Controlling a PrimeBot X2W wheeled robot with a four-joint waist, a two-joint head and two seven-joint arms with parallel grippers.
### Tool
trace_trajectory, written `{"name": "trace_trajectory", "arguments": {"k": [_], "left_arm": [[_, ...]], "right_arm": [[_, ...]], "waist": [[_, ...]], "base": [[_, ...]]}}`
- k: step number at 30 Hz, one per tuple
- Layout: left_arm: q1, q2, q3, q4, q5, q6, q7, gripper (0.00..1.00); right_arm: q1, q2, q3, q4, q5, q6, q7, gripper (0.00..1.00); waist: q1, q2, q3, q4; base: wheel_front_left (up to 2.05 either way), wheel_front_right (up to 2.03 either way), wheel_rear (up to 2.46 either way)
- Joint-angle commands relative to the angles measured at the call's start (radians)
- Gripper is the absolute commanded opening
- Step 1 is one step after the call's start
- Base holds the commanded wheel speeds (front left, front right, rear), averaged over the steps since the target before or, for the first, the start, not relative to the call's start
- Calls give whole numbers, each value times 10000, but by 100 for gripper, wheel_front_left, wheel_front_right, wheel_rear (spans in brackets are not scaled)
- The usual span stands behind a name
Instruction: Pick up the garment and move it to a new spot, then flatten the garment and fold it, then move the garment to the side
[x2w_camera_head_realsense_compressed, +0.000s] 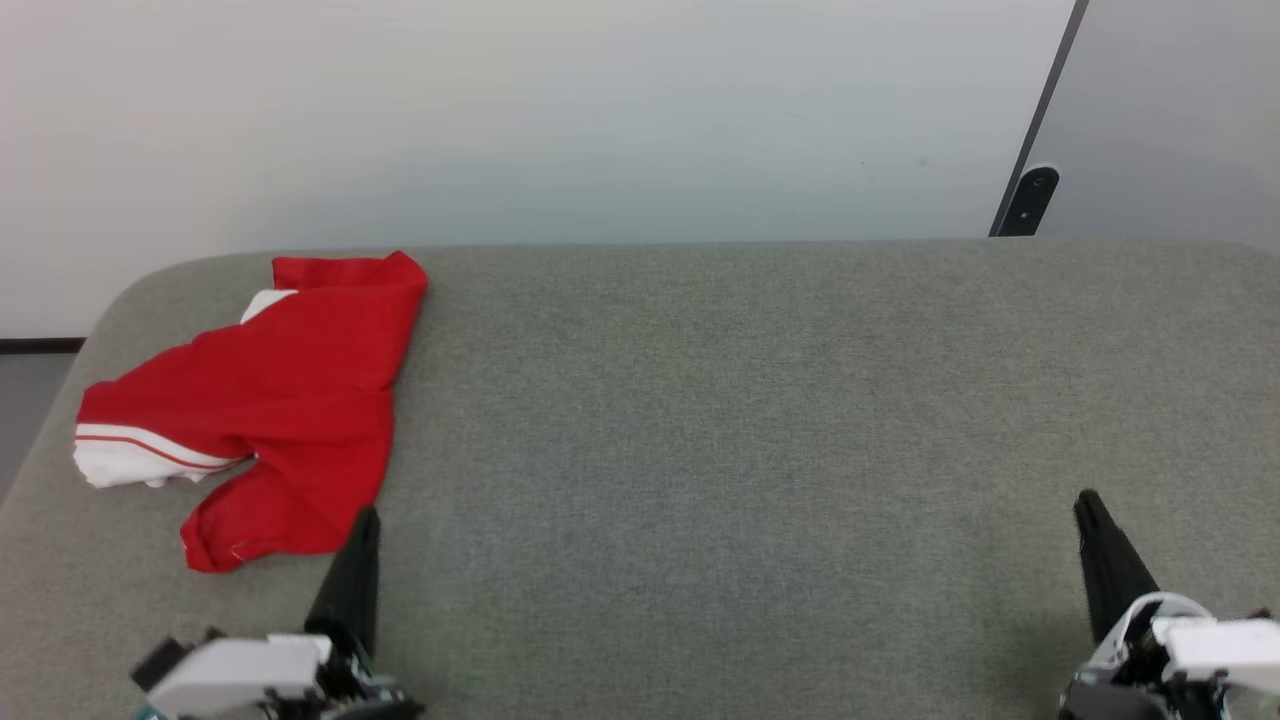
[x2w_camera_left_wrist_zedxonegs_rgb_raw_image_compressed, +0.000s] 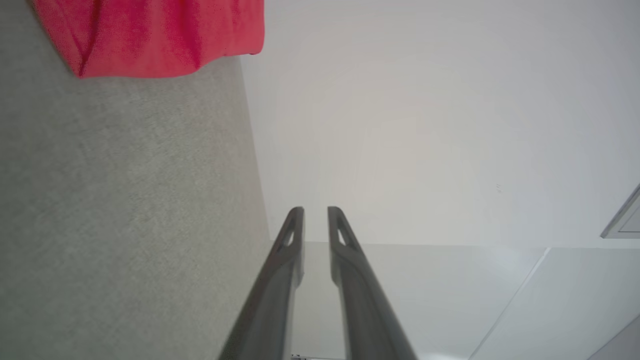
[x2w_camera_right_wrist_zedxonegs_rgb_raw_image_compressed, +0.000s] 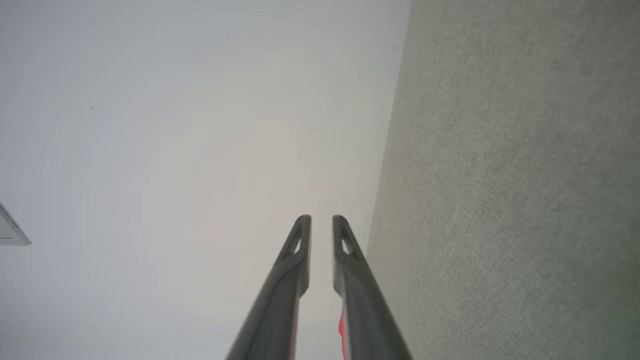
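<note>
Our left gripper (x2w_camera_head_realsense_compressed: 364, 520) and right gripper (x2w_camera_head_realsense_compressed: 1090, 503) are moving well above the grey table (x2w_camera_head_realsense_compressed: 720, 400), fingers drawn together on nothing. The garment (x2w_camera_head_realsense_compressed: 290, 390) lies just ahead of the left fingertips, to their outer side and well away from the right, loosely doubled over. We judge it folded and set aside; tidying it would mean opening the left fingers and reaching forward

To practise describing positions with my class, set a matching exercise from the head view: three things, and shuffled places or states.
Things: 1 garment; 2 left gripper; 3 right gripper.
Places: A lower right, shut, empty; B crumpled, far left on the grey surface; C lower left, shut, beside the garment.
Pairs: 1-B; 2-C; 3-A.
</note>
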Motion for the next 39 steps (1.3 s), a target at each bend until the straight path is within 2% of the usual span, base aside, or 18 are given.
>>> {"name": "trace_trajectory", "arguments": {"k": [1,5,21,39], "left_arm": [[82,-21,-21,82,3,9,-10,100],[352,-97,-82,324,10,13,-33,100],[673,-68,-998,-311,370,6,-822,100],[933,-41,-1729,-857,1326,-3,-1549,100]], "right_arm": [[58,8,9,78,-7,-2,-13,100],[308,34,34,296,-20,-8,-35,100],[647,27,811,-340,-584,-6,-825,100],[948,20,1522,-788,-1750,-5,-1554,100]], "waist": [[0,0,1,0],[0,0,1,0],[0,0,-11,-3],[0,0,-67,-3]], "base": [[0,0,0],[0,0,0],[0,0,0],[0,0,0]]}}
